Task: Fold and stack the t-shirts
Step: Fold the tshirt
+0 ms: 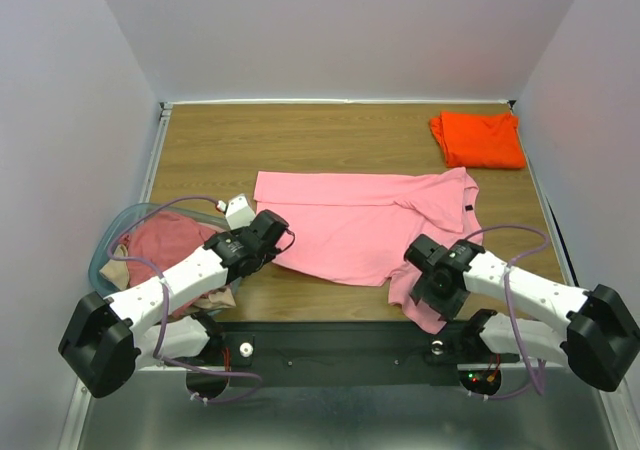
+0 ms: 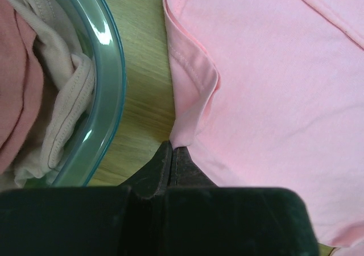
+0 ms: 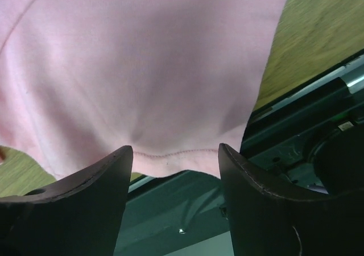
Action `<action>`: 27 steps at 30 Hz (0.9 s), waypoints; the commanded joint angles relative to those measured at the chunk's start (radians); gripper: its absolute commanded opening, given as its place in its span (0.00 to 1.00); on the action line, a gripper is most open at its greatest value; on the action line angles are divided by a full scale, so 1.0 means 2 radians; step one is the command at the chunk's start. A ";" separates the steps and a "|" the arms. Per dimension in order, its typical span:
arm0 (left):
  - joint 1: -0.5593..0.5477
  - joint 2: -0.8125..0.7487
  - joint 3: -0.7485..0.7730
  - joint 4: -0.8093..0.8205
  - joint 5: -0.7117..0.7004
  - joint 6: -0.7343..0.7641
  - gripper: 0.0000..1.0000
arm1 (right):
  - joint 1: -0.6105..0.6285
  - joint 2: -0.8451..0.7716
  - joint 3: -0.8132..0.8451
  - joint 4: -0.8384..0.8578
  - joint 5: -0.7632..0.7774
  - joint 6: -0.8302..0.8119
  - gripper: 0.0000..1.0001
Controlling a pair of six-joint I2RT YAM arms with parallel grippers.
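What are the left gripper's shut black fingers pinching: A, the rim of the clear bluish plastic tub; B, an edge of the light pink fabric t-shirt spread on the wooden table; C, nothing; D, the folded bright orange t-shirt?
B: the left wrist view shows the left gripper shut on a puckered edge of the light pink fabric t-shirt.

Left arm (image 1: pixel 170 295) extended forward and inward from near-left base, white link angled up toward centre. Left gripper (image 2: pixel 172 151) seen shut: fingertips pressed together, edge of light pink t-shirt (image 2: pixel 273 96) pinched at tips. Right arm (image 1: pixel 530 292) reached inward from near-right base, wrist turned back toward bases. Right gripper (image 3: pixel 176 153) seen with jaws apart; dark curved fingers (image 3: pixel 91 188) set either side of shirt hem, nothing clamped.
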 commanded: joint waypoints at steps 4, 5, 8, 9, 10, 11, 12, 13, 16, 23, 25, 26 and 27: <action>0.008 -0.011 0.003 0.007 -0.016 0.015 0.00 | 0.003 0.013 -0.042 0.068 -0.016 0.022 0.63; 0.010 -0.011 0.004 0.007 -0.016 0.016 0.00 | 0.004 0.015 -0.046 0.076 -0.010 0.022 0.58; 0.012 -0.010 0.005 0.006 -0.013 0.017 0.00 | 0.003 0.016 -0.055 0.081 0.003 0.027 0.45; 0.013 -0.011 0.005 0.006 -0.012 0.018 0.00 | 0.002 0.014 -0.060 0.084 0.008 0.030 0.40; 0.013 -0.011 0.005 0.006 -0.012 0.018 0.00 | 0.003 0.008 -0.061 0.088 0.012 0.030 0.33; 0.013 -0.011 0.005 0.006 -0.009 0.018 0.00 | 0.003 0.006 -0.062 0.089 0.016 0.030 0.31; 0.013 -0.011 0.004 0.007 -0.009 0.018 0.00 | 0.004 0.001 -0.061 0.089 0.020 0.032 0.26; 0.014 -0.012 0.001 0.007 -0.004 0.018 0.00 | 0.003 -0.002 -0.058 0.089 0.029 0.030 0.24; 0.014 -0.014 -0.001 0.008 0.003 0.015 0.00 | 0.002 -0.013 -0.044 0.088 0.047 0.014 0.17; 0.015 -0.016 -0.005 0.007 0.005 0.007 0.00 | 0.002 -0.021 0.005 0.040 0.089 0.004 0.00; 0.018 -0.012 -0.005 0.011 0.004 0.004 0.00 | 0.002 -0.022 0.022 0.029 0.111 0.006 0.00; 0.023 -0.007 -0.005 0.017 0.007 0.008 0.00 | 0.002 -0.023 0.030 0.018 0.120 0.007 0.00; 0.025 -0.003 -0.004 0.020 0.009 0.010 0.00 | 0.002 -0.024 0.039 0.012 0.130 0.006 0.00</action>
